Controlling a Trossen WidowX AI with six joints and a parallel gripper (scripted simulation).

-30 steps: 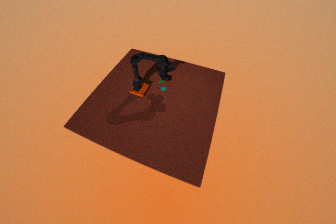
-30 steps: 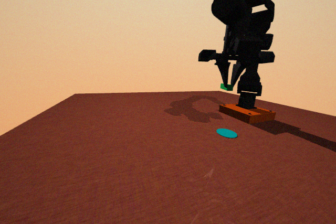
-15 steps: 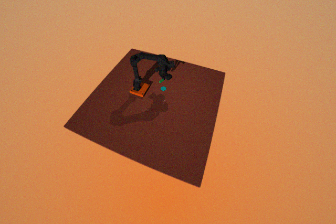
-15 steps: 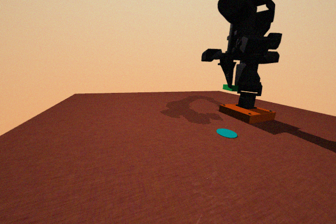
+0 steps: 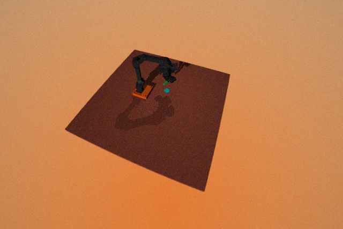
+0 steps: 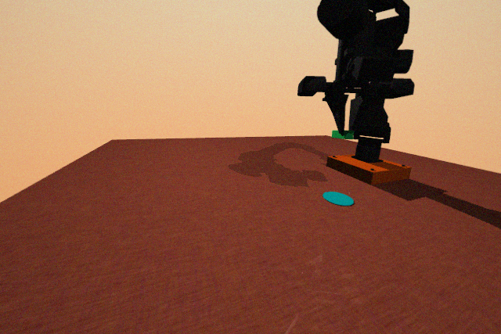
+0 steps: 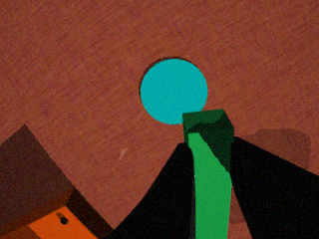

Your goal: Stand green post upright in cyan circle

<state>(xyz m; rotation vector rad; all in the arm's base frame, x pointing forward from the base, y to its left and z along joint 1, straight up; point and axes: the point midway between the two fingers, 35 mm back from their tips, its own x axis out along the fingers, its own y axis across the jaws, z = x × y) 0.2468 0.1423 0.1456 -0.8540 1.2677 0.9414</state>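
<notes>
My gripper (image 6: 346, 134) (image 7: 207, 150) is shut on the green post (image 5: 165, 83) (image 6: 337, 134) (image 7: 211, 199) and holds it in the air above the table. In the exterior view the post lies roughly level, across the fingertips. In the wrist view it runs lengthwise between the dark fingers, with its end face past the tips. The cyan circle (image 5: 166, 90) (image 6: 338, 198) (image 7: 173, 91) lies flat on the table with nothing standing on it. In the wrist view the post's far end slightly overlaps the circle's lower right edge.
The orange base (image 5: 149, 91) (image 6: 351, 167) (image 7: 60, 224) of the arm stands near the circle. The dark red table top (image 5: 183, 143) (image 6: 161, 241) (image 7: 75, 60) carries the arm's shadows. In the top view the table's far edge lies behind the arm.
</notes>
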